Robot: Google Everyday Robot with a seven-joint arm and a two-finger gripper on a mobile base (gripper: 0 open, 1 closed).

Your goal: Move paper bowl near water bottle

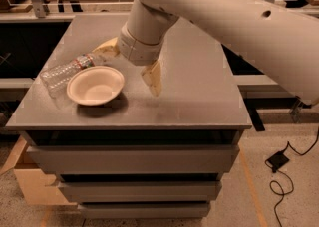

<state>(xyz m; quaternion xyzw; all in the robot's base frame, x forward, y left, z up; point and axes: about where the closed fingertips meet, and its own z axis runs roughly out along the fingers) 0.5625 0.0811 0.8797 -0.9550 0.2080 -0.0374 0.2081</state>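
my gripper [127, 70]: fingers spread, empty, above the table [199, 96]
paper bowl [94, 85]: upright, against the water bottle [64, 72]
water bottle: lying sideways

On cabinet top [199, 96], near-left part: paper bowl [95, 85]. Just left and behind, against its rim: water bottle [67, 71], lying down. Just far-right of bowl: gripper [130, 64], fingers spread, one behind bowl, one right of it.
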